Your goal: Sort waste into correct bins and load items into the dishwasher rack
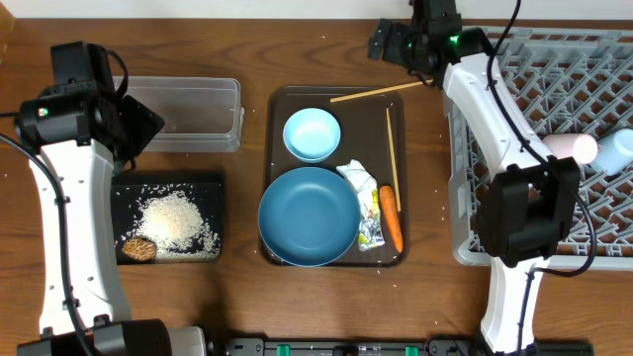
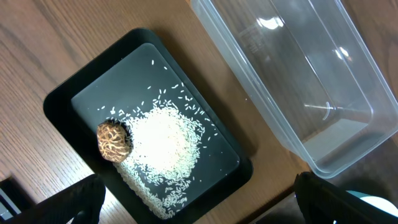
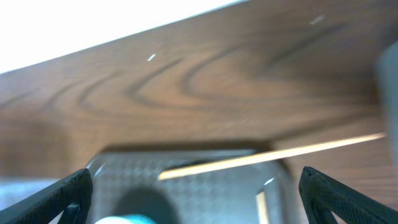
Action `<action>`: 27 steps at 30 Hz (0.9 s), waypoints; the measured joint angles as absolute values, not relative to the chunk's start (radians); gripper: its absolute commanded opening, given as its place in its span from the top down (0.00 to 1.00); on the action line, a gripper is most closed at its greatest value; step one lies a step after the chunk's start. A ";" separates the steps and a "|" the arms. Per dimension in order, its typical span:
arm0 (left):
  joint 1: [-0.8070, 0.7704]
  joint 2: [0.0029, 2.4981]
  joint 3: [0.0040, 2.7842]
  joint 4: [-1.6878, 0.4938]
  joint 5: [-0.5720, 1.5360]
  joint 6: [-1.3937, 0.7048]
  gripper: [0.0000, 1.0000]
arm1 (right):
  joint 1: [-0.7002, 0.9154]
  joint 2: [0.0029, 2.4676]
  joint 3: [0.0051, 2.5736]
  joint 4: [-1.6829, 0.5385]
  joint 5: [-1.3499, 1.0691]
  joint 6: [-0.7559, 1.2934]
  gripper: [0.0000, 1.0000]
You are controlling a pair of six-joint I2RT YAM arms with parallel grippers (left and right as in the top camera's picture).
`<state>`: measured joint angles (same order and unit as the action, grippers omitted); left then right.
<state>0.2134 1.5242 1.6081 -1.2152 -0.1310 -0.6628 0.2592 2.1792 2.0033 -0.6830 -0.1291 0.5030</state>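
My left gripper (image 1: 148, 124) hangs open and holds nothing, above the gap between the clear tub (image 1: 188, 114) and the black tray (image 1: 121, 198). That tray holds loose white rice (image 2: 165, 149) and a brown lump (image 2: 114, 140). My right gripper (image 1: 392, 44) is open and holds nothing, just beyond the far edge of the brown serving tray (image 1: 361, 124), near a chopstick (image 3: 273, 155) lying across the tray's corner. A second chopstick (image 1: 393, 148), the pale-blue bowl (image 1: 312, 133), dark-blue plate (image 1: 309, 216), wrapper (image 1: 364, 203) and carrot (image 1: 392, 218) lie on that tray. The right wrist view is blurred.
The grey rack (image 1: 554, 89) fills the right side and holds a whitish-pink cup (image 1: 572, 148) and a light-blue cup (image 1: 618, 150). The clear tub (image 2: 298, 81) looks empty. A few rice grains are scattered on the wooden table.
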 measured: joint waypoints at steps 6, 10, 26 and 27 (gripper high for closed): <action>0.213 1.524 1.608 -1.215 -0.131 -0.662 0.02 | 0.261 2.181 2.004 -0.771 -0.075 0.693 0.04; 0.213 1.524 1.608 -1.215 -0.131 -0.663 0.02 | 0.257 2.191 2.003 -0.811 0.030 0.887 0.01; 0.213 1.524 1.608 -1.215 -0.131 -0.663 0.02 | 0.257 2.326 2.004 -0.822 0.106 1.269 0.04; 0.213 1.524 1.608 -1.215 -0.131 -0.663 0.02 | 0.257 2.342 2.004 -0.809 0.106 1.276 0.05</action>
<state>0.2134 1.5242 1.6081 -1.2152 -0.1310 -0.6628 0.2573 2.3425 2.0037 -0.8085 0.1062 1.2762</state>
